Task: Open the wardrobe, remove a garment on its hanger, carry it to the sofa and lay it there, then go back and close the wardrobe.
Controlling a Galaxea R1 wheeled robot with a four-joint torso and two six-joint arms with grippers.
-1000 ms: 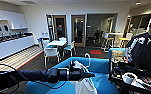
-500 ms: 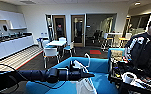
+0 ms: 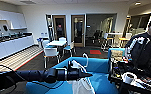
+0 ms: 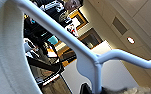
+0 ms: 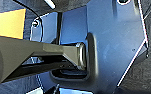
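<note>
In the head view my left arm reaches in from the left over the blue sofa (image 3: pixel 98 65). My left gripper (image 3: pixel 88 74) is shut on the thin white hanger (image 3: pixel 85 59), whose curved hook rises above it. The white garment (image 3: pixel 81 86) hangs from the hanger below the gripper, over the sofa seat. In the left wrist view the hanger (image 4: pixel 91 60) crosses close to the camera, with the garment's ribbed white cloth (image 4: pixel 6 55) beside it. The right wrist view looks past the robot's own dark plate at dark floor.
A person with a control rig (image 3: pixel 144 47) stands at the right, behind a dark cart of clutter (image 3: pixel 131 78). A white table with small white chairs (image 3: pixel 54 47) stands ahead on the left. Low white kitchen cabinets (image 3: pixel 8 46) line the left wall. A red mat (image 3: pixel 95 52) lies by the doors.
</note>
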